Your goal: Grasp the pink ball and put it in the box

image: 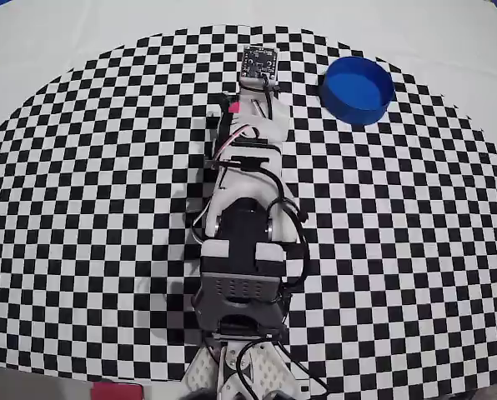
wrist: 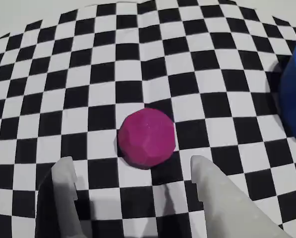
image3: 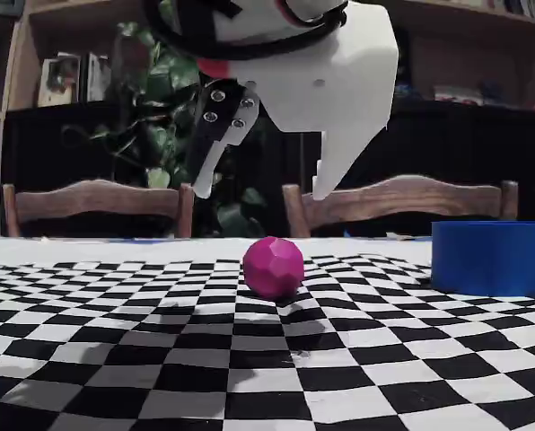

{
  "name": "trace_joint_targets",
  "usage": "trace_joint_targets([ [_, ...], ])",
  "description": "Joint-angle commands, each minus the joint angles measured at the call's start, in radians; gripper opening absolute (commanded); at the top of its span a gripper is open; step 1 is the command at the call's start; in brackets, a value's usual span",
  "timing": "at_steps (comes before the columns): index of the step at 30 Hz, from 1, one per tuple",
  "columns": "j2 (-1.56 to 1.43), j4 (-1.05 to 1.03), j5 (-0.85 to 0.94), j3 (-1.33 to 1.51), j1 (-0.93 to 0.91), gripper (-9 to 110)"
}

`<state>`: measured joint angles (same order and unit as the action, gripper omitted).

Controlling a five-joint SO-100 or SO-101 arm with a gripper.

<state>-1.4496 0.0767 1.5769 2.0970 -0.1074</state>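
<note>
Wrist view, bottom edge: two pale fingers [wrist: 63,183] rise into frame, jaws spread wide, nothing between them. Gripper [wrist: 130,166] sits just short of the pink ball [wrist: 147,137], which rests at frame centre on the checkered cloth [wrist: 88,74].

Fixed view, mid frame: ball [image3: 273,267] on the cloth, gripper [image3: 260,193] hanging above it, tips clear of the ball and not touching.

Further back, right edge of the fixed view: the box [image3: 494,256], blue, upright, apparently empty from overhead [image: 357,90], well apart from the ball.

Overhead: arm covers the ball; cannot see it there.

Step in hand, as judged: approach before the grasp. The next move calls for lowering with the ball centred between the fingers, then closing. Ball is faceted and round, so an off-centre pinch could let it roll away.
</note>
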Motion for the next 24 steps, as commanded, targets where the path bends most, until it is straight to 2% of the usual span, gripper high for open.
trace_joint_targets([
  [1, 0.006, 0.014, -0.008, -0.057, -0.005, 26],
  [24, 0.176, 0.009, -0.008, -0.225, -0.005, 26],
])
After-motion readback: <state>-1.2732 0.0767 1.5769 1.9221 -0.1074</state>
